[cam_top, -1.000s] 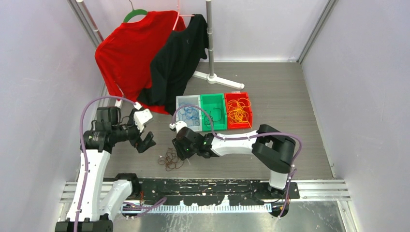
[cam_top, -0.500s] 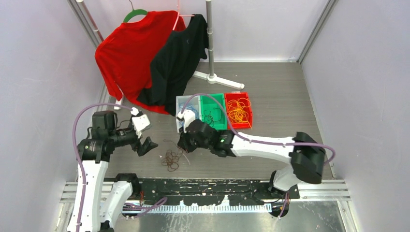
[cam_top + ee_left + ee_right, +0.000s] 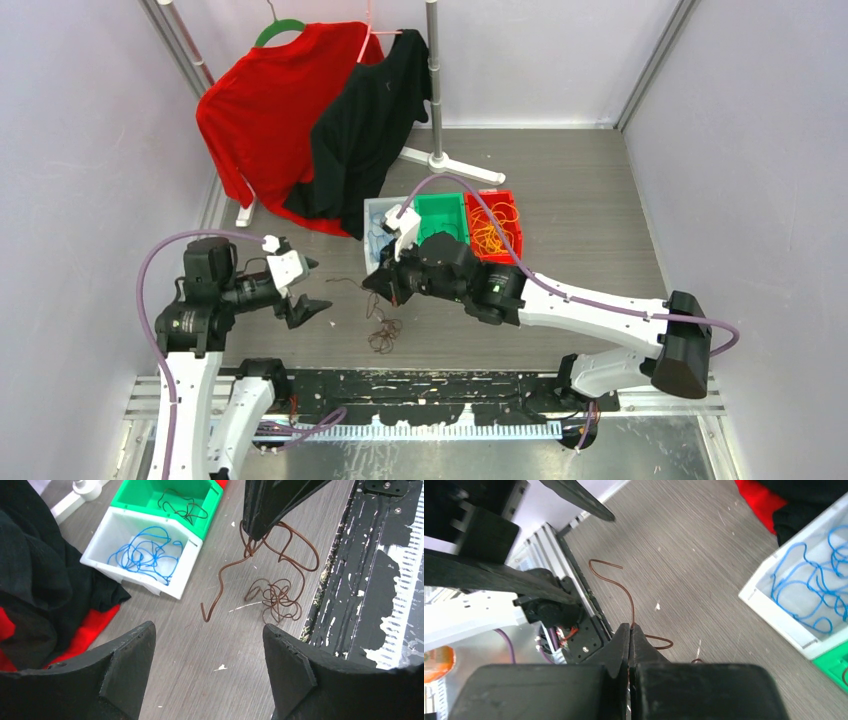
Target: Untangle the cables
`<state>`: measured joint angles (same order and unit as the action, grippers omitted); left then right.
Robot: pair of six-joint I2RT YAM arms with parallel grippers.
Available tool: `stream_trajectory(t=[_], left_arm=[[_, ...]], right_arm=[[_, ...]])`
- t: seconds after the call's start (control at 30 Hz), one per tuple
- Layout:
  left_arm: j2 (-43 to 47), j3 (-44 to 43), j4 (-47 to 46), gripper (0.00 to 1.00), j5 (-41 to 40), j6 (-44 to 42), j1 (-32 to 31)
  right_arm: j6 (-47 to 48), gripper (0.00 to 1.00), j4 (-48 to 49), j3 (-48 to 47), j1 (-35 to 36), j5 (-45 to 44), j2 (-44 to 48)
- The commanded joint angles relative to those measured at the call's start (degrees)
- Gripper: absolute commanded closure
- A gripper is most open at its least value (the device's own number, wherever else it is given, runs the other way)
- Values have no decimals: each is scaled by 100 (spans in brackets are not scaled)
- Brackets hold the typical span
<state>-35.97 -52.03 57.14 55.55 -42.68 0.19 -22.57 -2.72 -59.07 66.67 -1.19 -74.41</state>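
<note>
A dark brown cable (image 3: 280, 592) lies partly bunched on the grey table, with one strand lifted. My right gripper (image 3: 630, 627) is shut on that strand and shows above the bunch (image 3: 383, 338) in the top view. A free end of the strand (image 3: 611, 575) curls out past the fingertips. My left gripper (image 3: 207, 626) is open and empty. It hangs over bare table to the left of the bunch, apart from it. Blue cables (image 3: 147, 555) lie in a white bin (image 3: 180, 582). A dark cable (image 3: 182, 507) lies in a green bin (image 3: 202, 525). Orange cables (image 3: 490, 238) fill a red bin (image 3: 516, 240).
The three bins stand in a row behind the bunch, partly covered by my right arm (image 3: 560, 300). A red shirt (image 3: 260, 110) and a black shirt (image 3: 370, 120) hang on a rack at the back left, their hems near the white bin. A black rail (image 3: 420, 385) edges the table front.
My right gripper closed on a brown strand and rose toward the back right, pulling it up from the bunch. The left gripper drew back slightly to the left and opened wider.
</note>
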Motion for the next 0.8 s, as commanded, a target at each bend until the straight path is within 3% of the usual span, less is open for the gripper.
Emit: stream_trajectory(t=[0.0,0.3,0.53,0.77], left_arm=[[66,-47,-301,22,506,-86,27],[163,282,-689,31,2108,1336,-54],[525,731,-2214,32,1827,2839,-107],[683,550,-2293,39,1572,3134,-106]], right_arm=[[153,99,242,-549,-5,298,204],[-324,99,1367,-971,-5,458,-67],[-792,99,1996,-1177,20,749,-395],[-732,99,1969,-737,21,549,-92]])
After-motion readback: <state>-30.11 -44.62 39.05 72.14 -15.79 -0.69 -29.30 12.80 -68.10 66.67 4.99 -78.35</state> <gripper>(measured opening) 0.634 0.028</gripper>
